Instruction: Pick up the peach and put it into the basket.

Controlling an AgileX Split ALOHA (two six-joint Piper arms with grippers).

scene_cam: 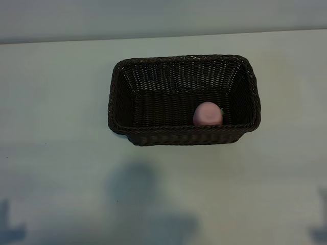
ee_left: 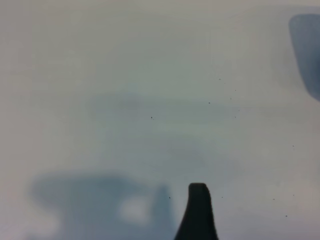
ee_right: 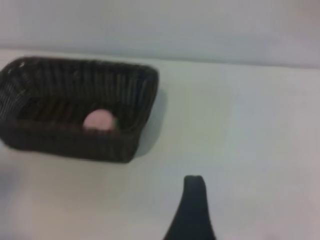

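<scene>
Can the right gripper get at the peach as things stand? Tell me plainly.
Probably yes. The peach lies in the open-topped basket with nothing over it, though hard against the near wall; the right gripper, open, would likely need to come from above.

peach (scene_cam: 207,113) in basket (scene_cam: 118,97) (near its right end) | basket on table (scene_cam: 51,102)

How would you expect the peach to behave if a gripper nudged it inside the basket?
The peach looks round and smooth, so it would probably roll. It lies against the near wall of the basket, whose deep woven sides should stop it.
</scene>
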